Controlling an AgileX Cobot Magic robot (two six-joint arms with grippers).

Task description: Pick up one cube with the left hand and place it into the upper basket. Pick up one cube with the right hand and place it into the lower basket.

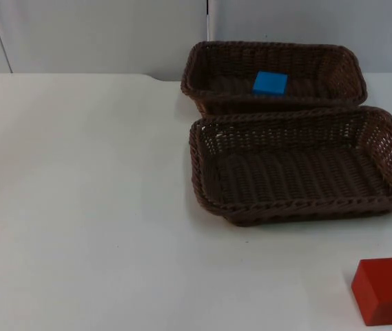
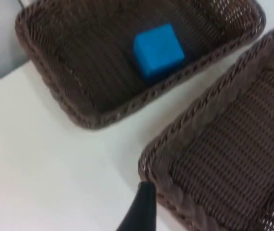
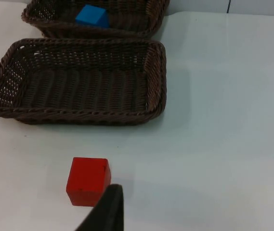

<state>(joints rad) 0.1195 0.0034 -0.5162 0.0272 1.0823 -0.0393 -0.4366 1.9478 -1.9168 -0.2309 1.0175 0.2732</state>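
Fingertip of the left gripper [image 2: 141,209] hangs over the lower brown wicker basket's [image 2: 233,159] rim, touching nothing, spread unreadable; right gripper [image 3: 105,209] hovers beside the red wooden cube [image 3: 87,180], likewise unreadable; blue cube [image 1: 270,83] sits in the upper brown wicker basket [image 1: 209,65].

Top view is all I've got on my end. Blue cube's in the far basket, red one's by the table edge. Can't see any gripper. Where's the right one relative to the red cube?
Observer: The right wrist view has a black fingertip just beside the red cube, not touching it; the cube sits flat on the table.
Operator: Anything in the near basket? The front wall blocks part of my view.
Observer: The right wrist view looks in over that wall: the lower basket holds nothing.
Operator: And the left arm?
Observer: Its wrist view looks down on the blue cube in the upper basket, with a fingertip above the lower basket's rim.
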